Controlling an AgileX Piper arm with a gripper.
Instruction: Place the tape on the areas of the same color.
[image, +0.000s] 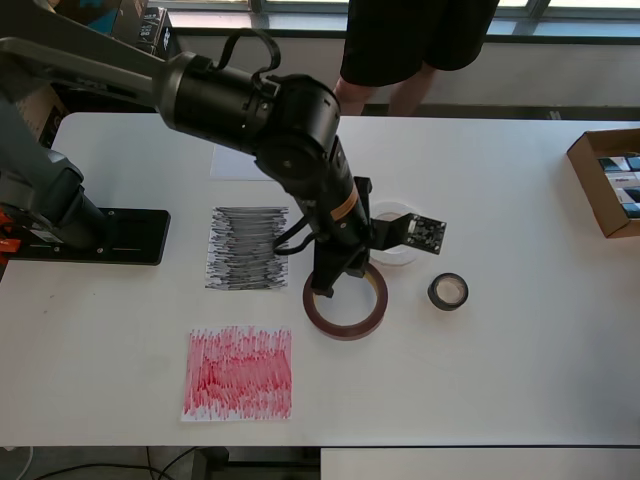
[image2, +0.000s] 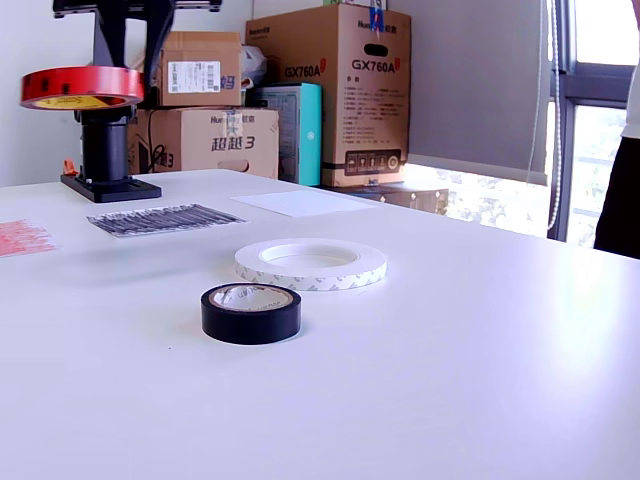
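Overhead view. One white table (image: 520, 350). The gripper (image: 335, 278) hung over the table's middle, its jaws closed on the rim of the reddish-brown tape ring (image: 347, 305), which sat just right of the black-scribbled sheet (image: 247, 248) in this view. The white tape ring (image: 396, 245) lay partly hidden under the arm, just beyond the reddish-brown one. The small black tape ring (image: 448, 291) lay flat to the right of both, apart from them. The red-scribbled sheet (image: 238, 373) lay below the black-scribbled one, nothing on it. The plain white sheet (image: 232, 163) showed in part beside the arm, above the black-scribbled sheet. A brown cardboard box (image: 600, 165) stood at the table's right edge.

Exterior view. The reddish-brown tape ring (image2: 80, 87) was held level in the air, clear of the table, at the exterior view's upper left; the jaws themselves showed at the top of the frame. The white tape ring (image2: 311, 263) lay flat on the table (image2: 480, 380), with the small black tape ring (image2: 250, 312) just in front of it. The black-scribbled sheet (image2: 163, 218), the plain white sheet (image2: 305, 202) and the edge of the red-scribbled sheet (image2: 22, 238) lay bare. Stacked cartons (image2: 330, 90) stood behind.
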